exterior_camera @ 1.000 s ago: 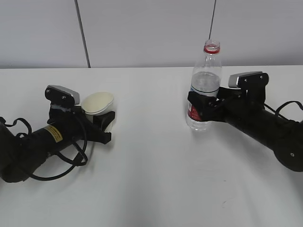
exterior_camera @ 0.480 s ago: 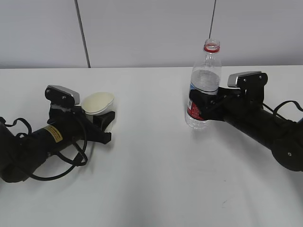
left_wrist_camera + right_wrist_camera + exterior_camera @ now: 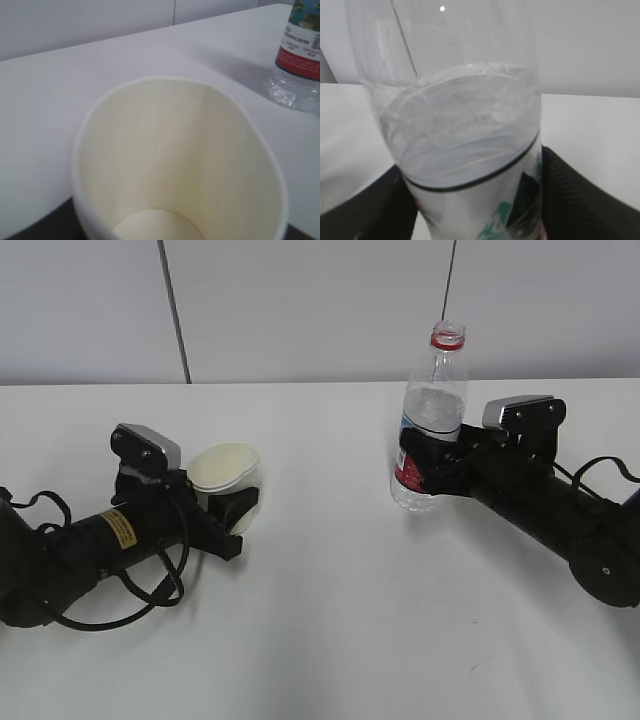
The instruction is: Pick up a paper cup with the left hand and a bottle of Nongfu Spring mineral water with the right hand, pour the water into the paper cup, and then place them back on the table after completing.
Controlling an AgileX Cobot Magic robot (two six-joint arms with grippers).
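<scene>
The paper cup (image 3: 228, 466) is cream-white, tilted slightly, and held just above the table (image 3: 330, 590) by the left hand's gripper (image 3: 232, 492), which is shut on it. The left wrist view looks into the empty cup (image 3: 175, 165); black jaw parts show only at the bottom corners. The clear Nongfu Spring bottle (image 3: 432, 430) has a red label, a red neck ring and no cap, and stands upright. The right hand's gripper (image 3: 428, 468) is shut on its lower body. In the right wrist view black fingers (image 3: 580, 200) press both sides of the bottle (image 3: 470, 150), which holds water (image 3: 465, 120).
A grey wall with vertical seams rises behind the table's back edge (image 3: 300, 383). Black cables (image 3: 150, 590) loop beside the left arm. The right arm's body (image 3: 570, 530) lies low over the table at the right. White tabletop separates cup and bottle (image 3: 300, 55).
The left arm has moved right, carrying the cup. The right gripper has closed onto the bottle, which shifted slightly left and up.
</scene>
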